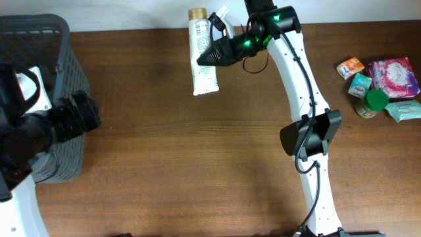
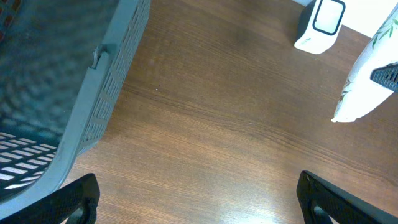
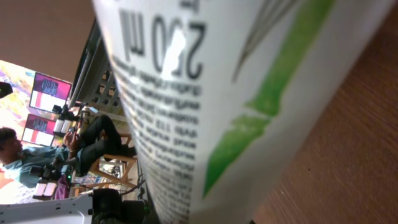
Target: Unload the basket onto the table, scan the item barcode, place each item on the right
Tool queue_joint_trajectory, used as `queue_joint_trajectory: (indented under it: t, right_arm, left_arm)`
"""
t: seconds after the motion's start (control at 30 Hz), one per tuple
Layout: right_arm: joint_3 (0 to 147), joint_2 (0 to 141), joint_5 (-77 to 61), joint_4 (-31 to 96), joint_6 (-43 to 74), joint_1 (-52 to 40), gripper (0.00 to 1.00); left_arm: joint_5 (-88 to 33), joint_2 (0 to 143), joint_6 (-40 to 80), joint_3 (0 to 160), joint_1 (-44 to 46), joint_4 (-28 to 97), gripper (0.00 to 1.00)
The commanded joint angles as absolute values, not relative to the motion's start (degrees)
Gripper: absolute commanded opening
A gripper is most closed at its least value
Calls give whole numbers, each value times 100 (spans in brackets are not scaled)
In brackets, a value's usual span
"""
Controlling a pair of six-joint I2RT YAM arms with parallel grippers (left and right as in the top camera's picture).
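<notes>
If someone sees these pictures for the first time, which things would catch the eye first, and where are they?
The eye goes first to the white tube with a gold cap, held by the right gripper above the far middle of the table; it fills the right wrist view. Next comes the grey basket at the left edge, with the open left gripper beside it. A small pile of colourful packets lies at the far right.

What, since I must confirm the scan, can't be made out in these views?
- Tube barcode: overhead too small; right wrist view shows only close-up print.
- Right gripper fingertips: the tube blocks them in the wrist view.
- White device: cut by left wrist view's top edge.
- Basket contents: left arm covers part, overhead.
</notes>
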State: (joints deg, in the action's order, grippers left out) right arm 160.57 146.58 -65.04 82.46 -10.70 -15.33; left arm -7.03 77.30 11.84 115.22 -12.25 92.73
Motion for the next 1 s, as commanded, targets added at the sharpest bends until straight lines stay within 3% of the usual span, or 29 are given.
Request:
queue_joint_trajectory:
  t: [0.0,0.3,0.43,0.53,0.67,0.83,0.97]
  right_arm:
    - [16223,14553,-6831,8224,-1184,-1535,4]
    - [16223,14556,-6604,8250,-1179,-1538,4]
    - [16221,14556,-5885,8556,-1177,-1538,4]
    - [16221,14556,-4644,8886,-967,-1544,4]
    - [16097,14567,-252,9317,1420,-1769,4]
    - [15137,14569,1286,9275,2202,-2224,4]
    - [13880,14571,1708,8687,2248,-2469,4]
  left_arm:
    - [-703,7717,1238,11520,-1253,9266,99]
    - [-703,7717,1238,11520,-1253,9266,99]
    - [-703,7717,1238,11520,-1253,9266,99]
    - [-703,7717,1238,11520,-1253,9266,99]
    - [-703,7717,1238,11520,-1253,9266,99]
    - [-703,7717,1236,11520,-1253,9266,99]
    - [-703,7717,1238,11520,-1253,9266,99]
